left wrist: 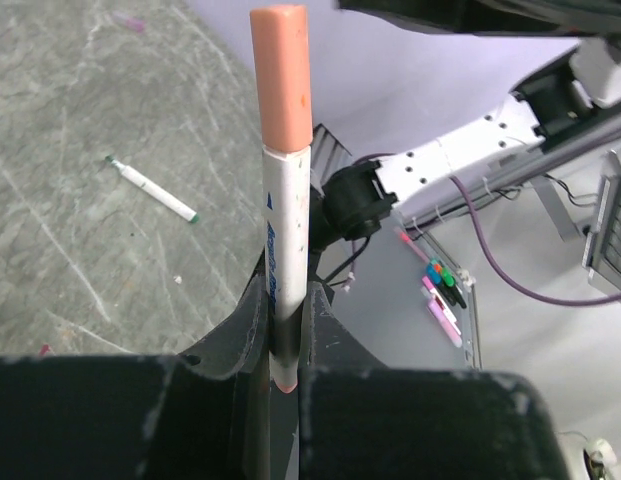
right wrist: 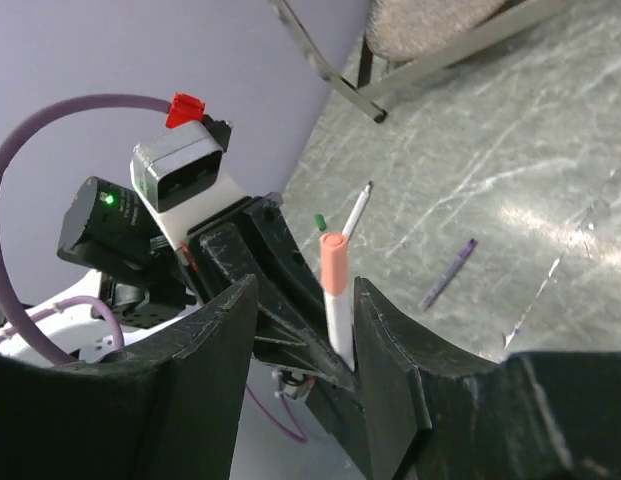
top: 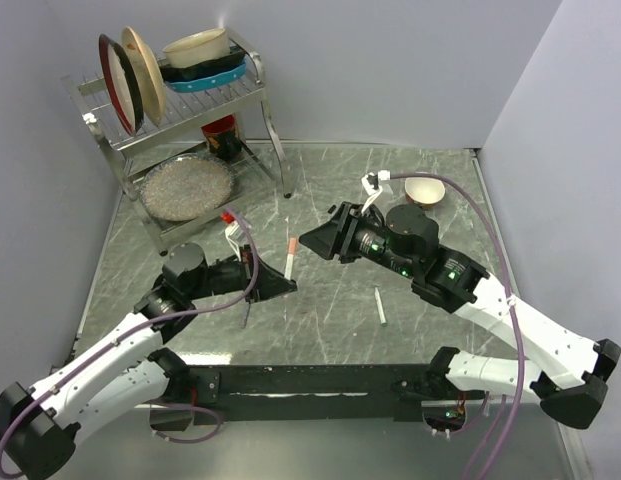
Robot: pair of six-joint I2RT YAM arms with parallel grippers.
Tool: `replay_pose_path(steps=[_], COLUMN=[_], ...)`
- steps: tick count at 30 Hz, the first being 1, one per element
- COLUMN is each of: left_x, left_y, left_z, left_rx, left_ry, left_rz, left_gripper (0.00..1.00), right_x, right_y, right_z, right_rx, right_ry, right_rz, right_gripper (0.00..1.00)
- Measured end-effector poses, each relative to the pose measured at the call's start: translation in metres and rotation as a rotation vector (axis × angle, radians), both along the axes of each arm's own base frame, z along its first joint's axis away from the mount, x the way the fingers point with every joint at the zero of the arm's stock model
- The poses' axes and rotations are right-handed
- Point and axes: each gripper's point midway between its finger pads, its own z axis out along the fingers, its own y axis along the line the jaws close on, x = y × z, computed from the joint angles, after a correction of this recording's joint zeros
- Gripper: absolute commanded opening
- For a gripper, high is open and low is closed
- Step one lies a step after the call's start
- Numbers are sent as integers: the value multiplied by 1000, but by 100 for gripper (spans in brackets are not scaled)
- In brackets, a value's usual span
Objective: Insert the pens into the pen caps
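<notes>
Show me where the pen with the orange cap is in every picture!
Top external: the orange-capped pen stands mid-table, between the two arms.
Left wrist: the pen rises up the centre, cap at the top.
Right wrist: the pen is low centre, inside the open right gripper.
Shared landmark: the left gripper clamping its lower end.

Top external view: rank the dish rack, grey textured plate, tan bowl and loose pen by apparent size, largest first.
1. dish rack
2. grey textured plate
3. tan bowl
4. loose pen
</notes>
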Motion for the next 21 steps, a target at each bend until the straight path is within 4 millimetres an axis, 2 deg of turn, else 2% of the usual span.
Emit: replay_pose_path(steps=[8, 12, 21], left_x=[-15, -16, -16], left_y=[5, 5, 5], left_z=[17, 18, 17], left_rx=[-42, -43, -44], left_ry=[-53, -55, -56], left_rz=[-43, -44, -44], left_gripper=[1, 1, 1], right_x=[2, 1, -5], right_y=[14, 22, 32], right_z=[-3, -12, -17], right_rx=[-30, -50, -58], right_ry=[-4, 11, 13], right_rz=[51, 84, 123], right_gripper=[51, 50, 48])
